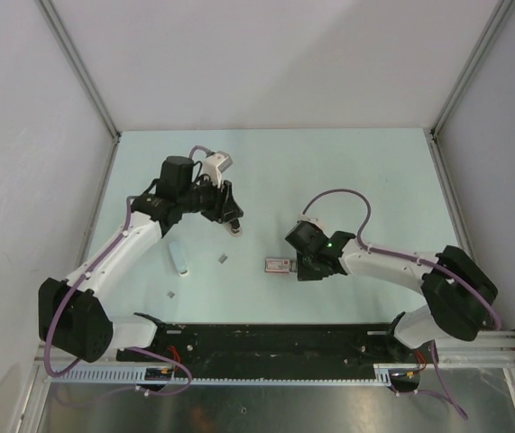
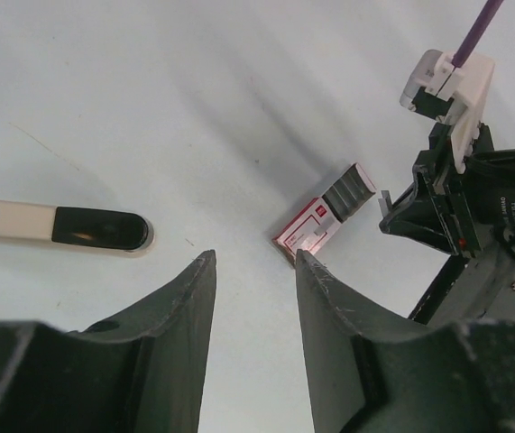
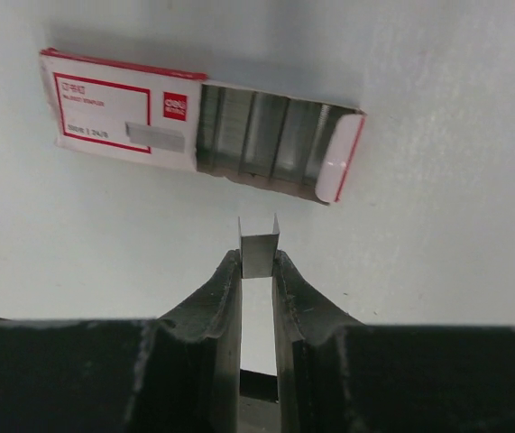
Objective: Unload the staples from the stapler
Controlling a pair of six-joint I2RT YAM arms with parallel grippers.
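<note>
The stapler (image 1: pixel 179 258), a pale slim body with a black end, lies on the table left of centre; it also shows in the left wrist view (image 2: pixel 59 225). My left gripper (image 1: pixel 231 219) is open and empty above the table (image 2: pixel 255 262), with the stapler close by. My right gripper (image 1: pixel 304 268) is shut on a short strip of staples (image 3: pixel 259 248), held upright between the fingertips (image 3: pixel 257 263). Just beyond it lies an open red-and-white staple box (image 3: pixel 198 122) with staple strips inside. The box also shows in the top view (image 1: pixel 280 264) and in the left wrist view (image 2: pixel 325 216).
Two small grey staple pieces lie on the table, one (image 1: pixel 224 259) between the stapler and the box, one (image 1: pixel 170 294) nearer the front. The enclosure's grey walls stand close on the left, right and back. A black rail (image 1: pixel 266 347) runs along the near edge.
</note>
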